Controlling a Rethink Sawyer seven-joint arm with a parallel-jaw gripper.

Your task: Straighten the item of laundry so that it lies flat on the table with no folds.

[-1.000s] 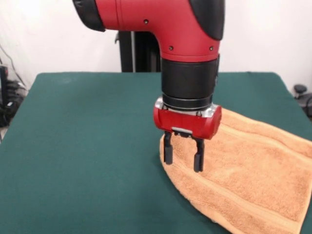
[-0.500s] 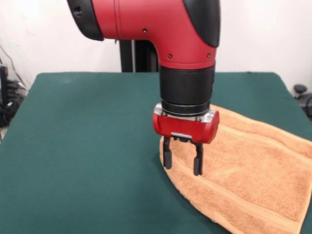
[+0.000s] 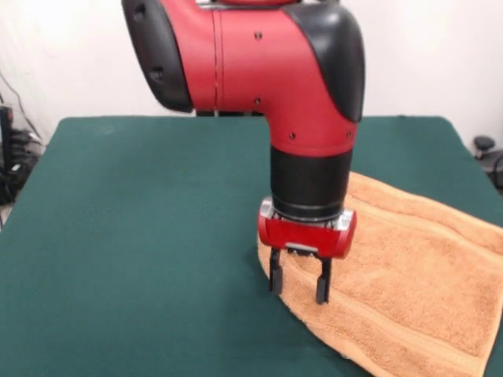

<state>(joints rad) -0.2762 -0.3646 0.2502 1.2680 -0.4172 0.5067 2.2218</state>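
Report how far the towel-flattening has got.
Done: most of the towel lies spread on the green table. In hand: the open pincer is low over the towel's left edge, one finger near the rim. Left: that left edge curves in rather than ending in square corners, so it probably needs pulling out.

orange-tan towel (image 3: 409, 275), dark green table (image 3: 141, 236)

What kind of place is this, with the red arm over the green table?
Most likely a robotics lab or test bench: a red and black arm with an open pincer works over an orange towel on a green cloth-topped table, with cables beside a plain white wall.
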